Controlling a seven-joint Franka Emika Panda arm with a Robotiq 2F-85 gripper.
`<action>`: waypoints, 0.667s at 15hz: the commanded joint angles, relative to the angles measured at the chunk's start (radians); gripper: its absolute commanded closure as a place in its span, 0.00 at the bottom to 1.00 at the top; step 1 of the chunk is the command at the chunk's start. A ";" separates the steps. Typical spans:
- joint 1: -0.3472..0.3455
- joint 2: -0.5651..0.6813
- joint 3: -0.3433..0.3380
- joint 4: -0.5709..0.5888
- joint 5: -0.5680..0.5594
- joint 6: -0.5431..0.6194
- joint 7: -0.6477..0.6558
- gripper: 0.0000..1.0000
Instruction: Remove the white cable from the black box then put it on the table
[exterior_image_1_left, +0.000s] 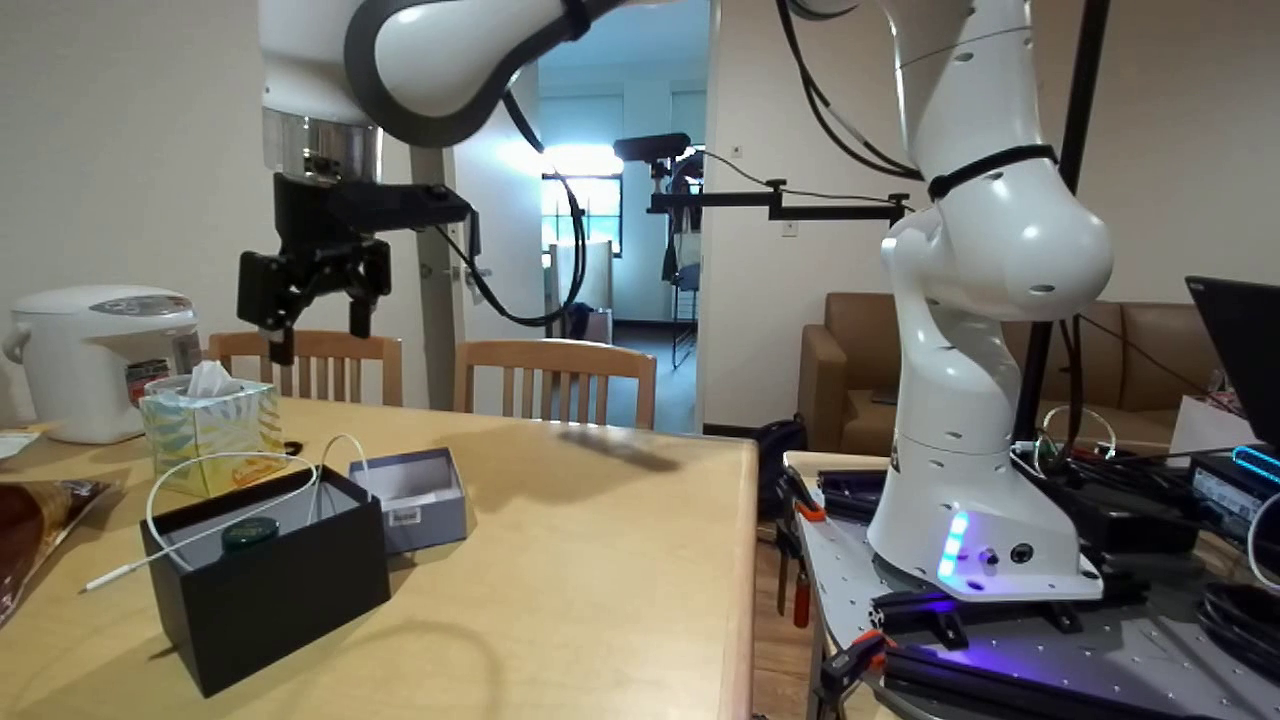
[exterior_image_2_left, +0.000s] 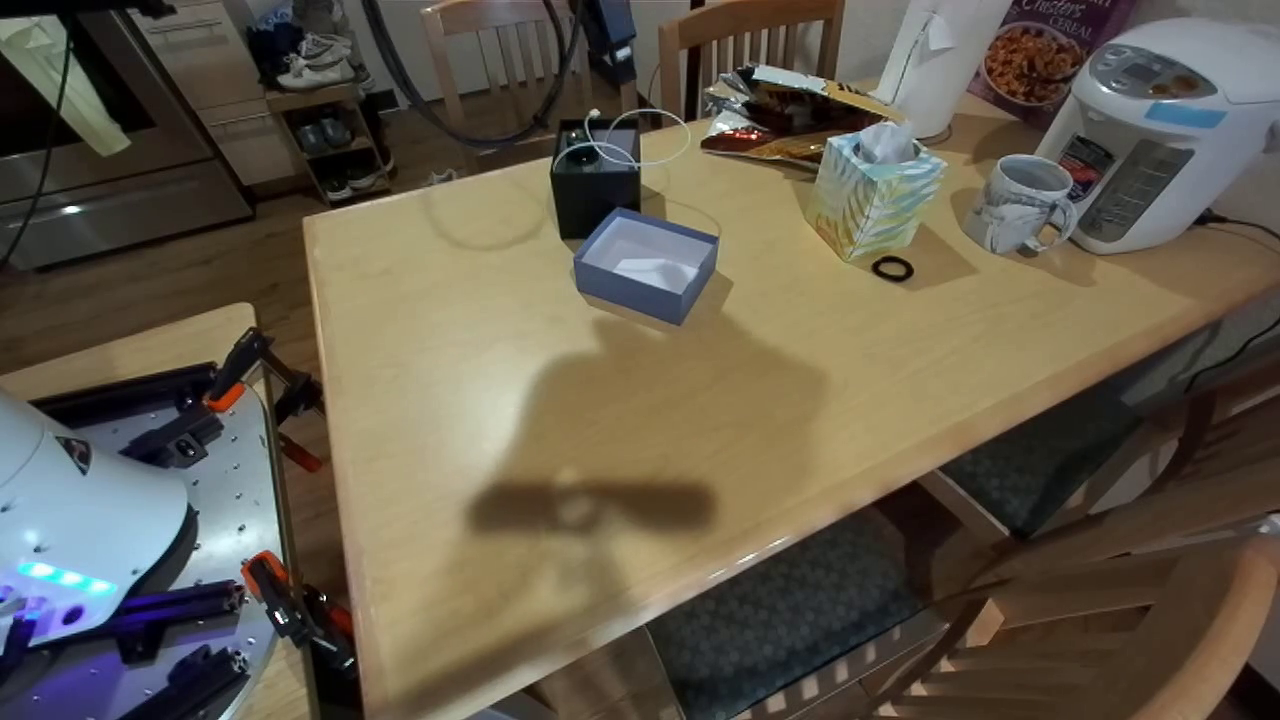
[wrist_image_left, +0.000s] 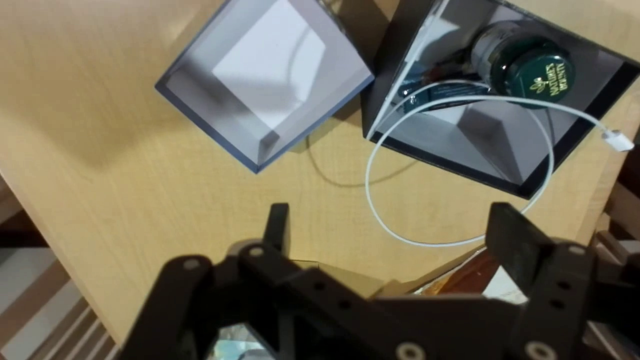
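Wrist view: a thin, flexible white cable (wrist_image_left: 440, 245) lies partly inside the matte black, open-topped rectangular box (wrist_image_left: 390, 70), not yet on the smooth light-brown wooden table (exterior_image_1_left: 600, 560); a wide loop bulges over one rim; the small white plug (wrist_image_left: 617, 140) projects past the adjoining rim; the loop's shadow falls apart from it, so the loop is judged raised off the wood; a green-capped bottle (wrist_image_left: 540, 77) sits in the box, partly overlapped by the cord, a possible snag.

Black two-fingered gripper (exterior_image_1_left: 320, 340) hangs, in an exterior view, well above the loop; its jaws stand wide apart, holding nothing. Governing relation: in the wrist picture the cable lies from the jaws toward the black box, and lower; one jaw overlaps the loop's curve, with no sign of contact; the plug stretch runs nearly along the line of closing, judged a poor presentation; the loop flank facing the shallow blue-grey rectangular box (exterior_image_2_left: 630, 293) runs crosswise to that line and should offer the better bite; the move calls for a shift toward the black box, then a descent; the blue-grey box, near that flank, could obstruct a jaw.
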 joint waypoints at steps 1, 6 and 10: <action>0.004 0.010 -0.013 0.002 0.062 -0.040 0.139 0.00; -0.011 0.049 0.000 0.004 0.256 -0.078 0.220 0.00; -0.009 0.067 -0.011 -0.027 0.366 -0.024 0.329 0.00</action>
